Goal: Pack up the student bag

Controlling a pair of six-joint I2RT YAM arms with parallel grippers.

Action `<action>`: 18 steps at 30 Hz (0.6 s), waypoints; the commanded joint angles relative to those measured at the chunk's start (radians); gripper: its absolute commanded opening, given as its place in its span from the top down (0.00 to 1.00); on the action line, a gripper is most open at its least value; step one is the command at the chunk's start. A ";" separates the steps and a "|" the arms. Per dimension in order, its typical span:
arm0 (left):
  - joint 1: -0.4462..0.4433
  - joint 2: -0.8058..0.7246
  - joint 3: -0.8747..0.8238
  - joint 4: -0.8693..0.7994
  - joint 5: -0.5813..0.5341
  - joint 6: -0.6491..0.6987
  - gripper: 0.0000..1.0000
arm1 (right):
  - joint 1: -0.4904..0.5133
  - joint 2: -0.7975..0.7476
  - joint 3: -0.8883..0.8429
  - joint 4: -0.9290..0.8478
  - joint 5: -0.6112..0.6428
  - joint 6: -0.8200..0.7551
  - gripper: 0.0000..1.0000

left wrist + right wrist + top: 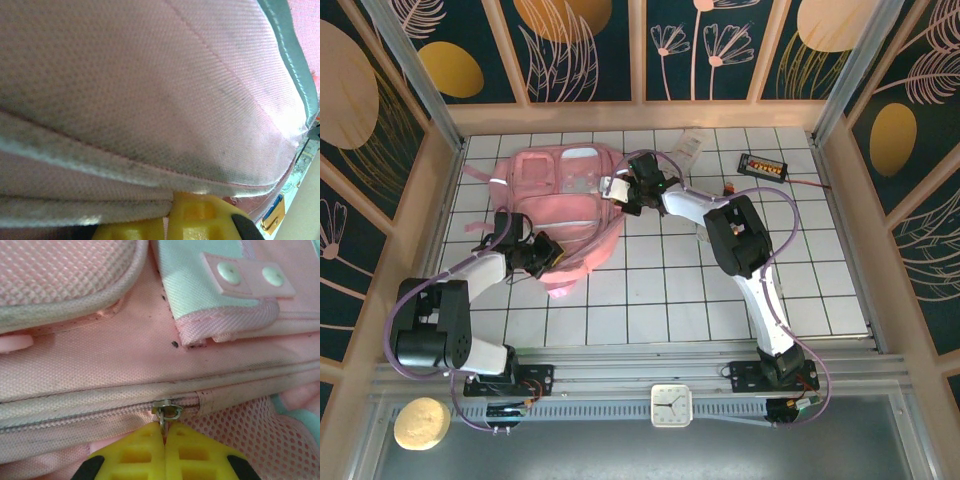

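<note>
Where the overhead view lays the student bag (560,200) flat at the upper left of the tiled table (720,300), the left gripper (545,255) meets its lower edge. Its wrist view adds clenched yellow fingers (200,217) against pink weave; whether they pinch any fabric I cannot tell. Further right, the right gripper (625,190) sits at the bag's right edge, and its wrist view shows it clamped on the zipper pull (167,412).
</note>
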 commanded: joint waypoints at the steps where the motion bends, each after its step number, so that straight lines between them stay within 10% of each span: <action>1: 0.005 -0.015 -0.048 -0.140 -0.023 0.029 1.00 | -0.027 0.015 -0.029 0.006 0.116 0.023 1.00; 18: 0.005 -0.046 -0.083 -0.027 -0.005 -0.075 1.00 | -0.018 -0.108 -0.028 -0.306 -0.121 0.136 1.00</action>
